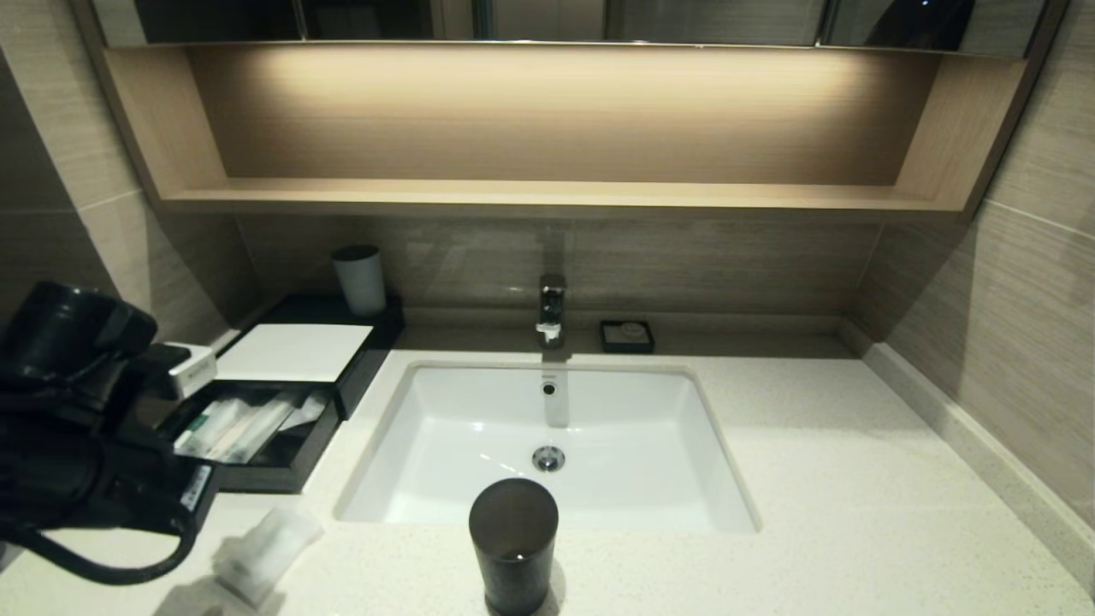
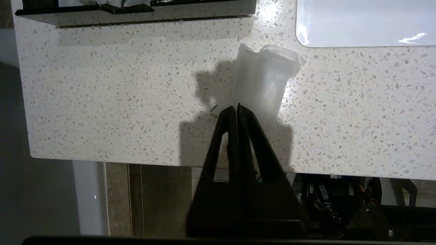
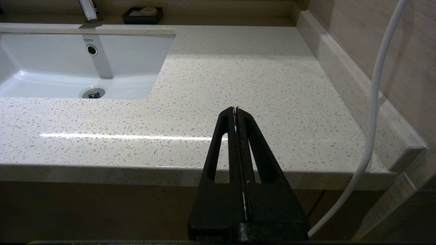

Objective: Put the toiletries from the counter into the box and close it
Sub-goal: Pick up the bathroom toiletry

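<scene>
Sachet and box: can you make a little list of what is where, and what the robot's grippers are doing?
sachet: lying on the counter, in front of the box
box: drawer pulled open, packets inside
left gripper: shut, holding nothing, its tips well above the counter
right gripper: shut, parked at the counter's front edge, right of the basin
dark cup: upright in front of the basin
</scene>
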Controlling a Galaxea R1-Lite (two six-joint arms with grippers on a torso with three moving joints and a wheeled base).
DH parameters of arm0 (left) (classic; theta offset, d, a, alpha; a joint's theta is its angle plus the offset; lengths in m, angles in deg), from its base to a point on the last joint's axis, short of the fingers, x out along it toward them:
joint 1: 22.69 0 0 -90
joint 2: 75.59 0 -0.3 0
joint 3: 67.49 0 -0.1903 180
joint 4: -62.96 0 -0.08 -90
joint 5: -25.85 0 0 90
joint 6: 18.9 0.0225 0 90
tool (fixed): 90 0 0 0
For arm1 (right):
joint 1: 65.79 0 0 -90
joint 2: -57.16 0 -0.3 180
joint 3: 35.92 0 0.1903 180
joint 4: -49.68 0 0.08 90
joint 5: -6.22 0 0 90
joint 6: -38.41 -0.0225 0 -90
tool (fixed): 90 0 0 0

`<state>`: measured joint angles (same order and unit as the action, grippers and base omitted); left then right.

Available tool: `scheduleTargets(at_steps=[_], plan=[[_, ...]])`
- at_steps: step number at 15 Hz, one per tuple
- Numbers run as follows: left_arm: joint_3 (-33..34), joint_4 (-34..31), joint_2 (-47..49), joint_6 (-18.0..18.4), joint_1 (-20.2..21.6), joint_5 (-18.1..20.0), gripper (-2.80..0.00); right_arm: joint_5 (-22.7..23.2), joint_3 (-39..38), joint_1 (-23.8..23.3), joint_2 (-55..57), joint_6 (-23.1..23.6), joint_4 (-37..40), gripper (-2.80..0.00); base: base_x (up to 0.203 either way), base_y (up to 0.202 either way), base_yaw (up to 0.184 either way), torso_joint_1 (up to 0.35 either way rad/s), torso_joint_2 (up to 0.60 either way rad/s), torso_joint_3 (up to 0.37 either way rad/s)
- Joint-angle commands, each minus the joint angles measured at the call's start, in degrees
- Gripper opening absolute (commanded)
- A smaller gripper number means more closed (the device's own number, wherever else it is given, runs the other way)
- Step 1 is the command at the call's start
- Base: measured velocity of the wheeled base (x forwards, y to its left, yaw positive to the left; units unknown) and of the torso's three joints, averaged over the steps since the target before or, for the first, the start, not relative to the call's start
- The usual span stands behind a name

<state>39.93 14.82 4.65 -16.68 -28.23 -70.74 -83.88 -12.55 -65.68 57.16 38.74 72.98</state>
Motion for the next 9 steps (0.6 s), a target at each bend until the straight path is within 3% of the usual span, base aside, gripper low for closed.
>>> scheduleTargets(at_steps=[1, 5, 9], plan=[[1.7, 0.1, 1.2, 0.1, -0.1, -0.1, 0.0, 0.0, -0.1, 0.1, 0.0, 0.0, 0.0, -2.8, 0.0, 0.0, 0.0, 0.0, 0.0, 0.0], [3.6, 0.7, 4.0, 0.1, -0.2, 0.7, 0.0, 0.0, -0.1, 0.0, 0.0, 0.0, 0.0, -2.8, 0.0, 0.0, 0.0, 0.0, 0.0, 0.0], [4.1, 2.6, 5.9, -0.2, -0.1, 4.6, 0.0, 0.0, -0.1, 0.0, 0.0, 0.0, 0.0, -2.8, 0.0, 0.0, 0.0, 0.0, 0.0, 0.0]])
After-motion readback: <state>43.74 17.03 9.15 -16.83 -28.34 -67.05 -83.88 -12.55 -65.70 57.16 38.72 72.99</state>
